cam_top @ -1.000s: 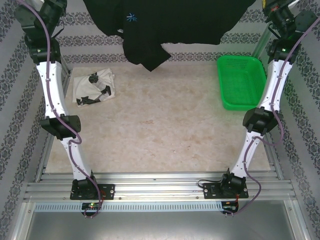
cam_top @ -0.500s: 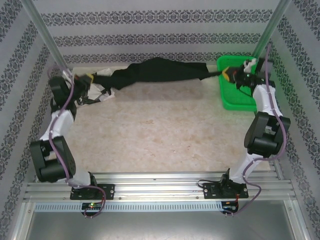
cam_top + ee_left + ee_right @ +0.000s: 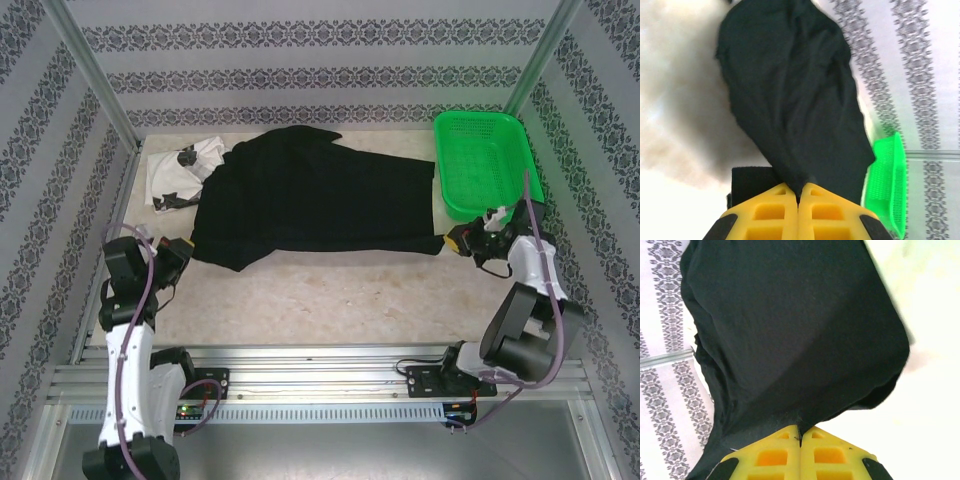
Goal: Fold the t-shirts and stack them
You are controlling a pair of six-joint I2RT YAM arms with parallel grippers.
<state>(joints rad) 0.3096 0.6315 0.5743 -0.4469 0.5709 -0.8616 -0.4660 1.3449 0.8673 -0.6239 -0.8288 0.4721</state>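
Fabric of the black t-shirt [image 3: 310, 205] now lies spread, not bunched; left tool [image 3: 799, 189] and right tool [image 3: 800, 431] pinch it.

Cannot see the 3 o'clock side of the white t-shirt [image 3: 175, 175], buried under the black t-shirt [image 3: 310, 200]. Too small to read its printed marks. Cut off at 6 o'clock in the wrist views: left gripper [image 3: 799, 189], green basket [image 3: 887, 180], right gripper [image 3: 800, 431]. Hidden inside both pinches: the cloth's very edge.
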